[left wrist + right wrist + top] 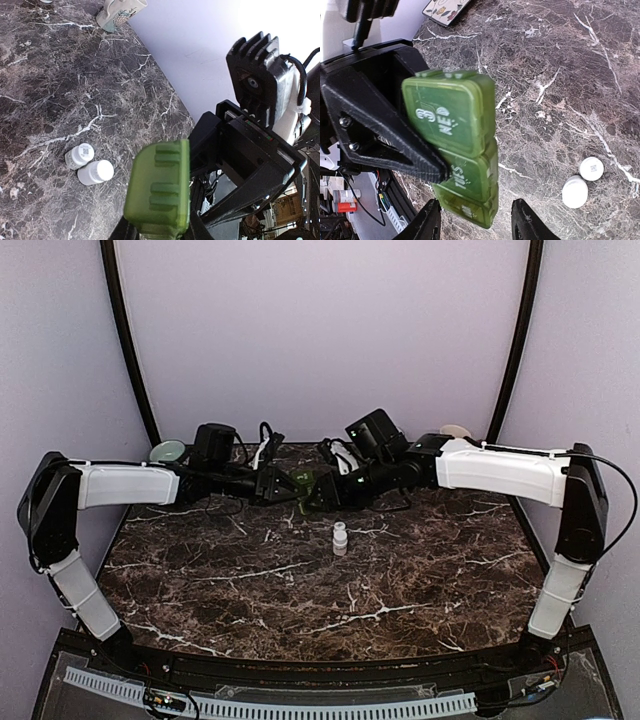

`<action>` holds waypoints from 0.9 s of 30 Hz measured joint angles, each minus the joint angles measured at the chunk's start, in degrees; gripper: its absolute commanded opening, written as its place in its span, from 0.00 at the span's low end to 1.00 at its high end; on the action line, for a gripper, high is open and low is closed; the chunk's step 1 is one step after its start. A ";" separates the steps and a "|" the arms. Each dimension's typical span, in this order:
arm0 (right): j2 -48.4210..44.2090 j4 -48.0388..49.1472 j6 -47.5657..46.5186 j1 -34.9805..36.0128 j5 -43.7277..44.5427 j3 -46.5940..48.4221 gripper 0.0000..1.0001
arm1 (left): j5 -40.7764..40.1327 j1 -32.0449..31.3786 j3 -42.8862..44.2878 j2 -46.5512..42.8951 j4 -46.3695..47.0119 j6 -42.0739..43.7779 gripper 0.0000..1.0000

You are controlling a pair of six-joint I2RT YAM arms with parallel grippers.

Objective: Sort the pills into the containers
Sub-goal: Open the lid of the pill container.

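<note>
The green organizer (455, 150) is held in the air over the far middle of the table (400, 580), where the two arms meet. It is clamped by the left claw (160, 231): the jaws are pressed together on its flat faces, and one black finger (395, 145) is seen lying across the side of the strip. In the right wrist view the compartments marked WED and TUES can be read, and their lids are seen lying down flat. The strip is tilted, with one end pointed toward the right claw (476, 224).

The right claw's jaws are held apart. The near end of the organizer is set between them; a gap is seen on one side, and contact on the other side cannot be told. Nothing is gripped by this claw.

Two white bottles (87, 164) are found on the table near the middle, nearer than the claws. They are touching each other; both are seen standing upright, and a label is carried on the end of one. In the top view they appear as one white shape.

A pale bowl (168, 451) is seen at the far left corner of the table. A patterned dish (445, 9) is set at the far right edge.
</note>
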 measured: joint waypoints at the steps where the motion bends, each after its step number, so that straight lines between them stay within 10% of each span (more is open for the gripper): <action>1: -0.22 0.02 0.00 0.00 -0.02 -0.13 0.48 | 0.07 0.00 -0.11 -0.02 0.20 -0.02 0.00; 27: 2.12 -0.11 0.13 0.00 -2.34 1.99 0.33 | 0.57 0.35 -0.63 0.02 1.57 -1.53 0.00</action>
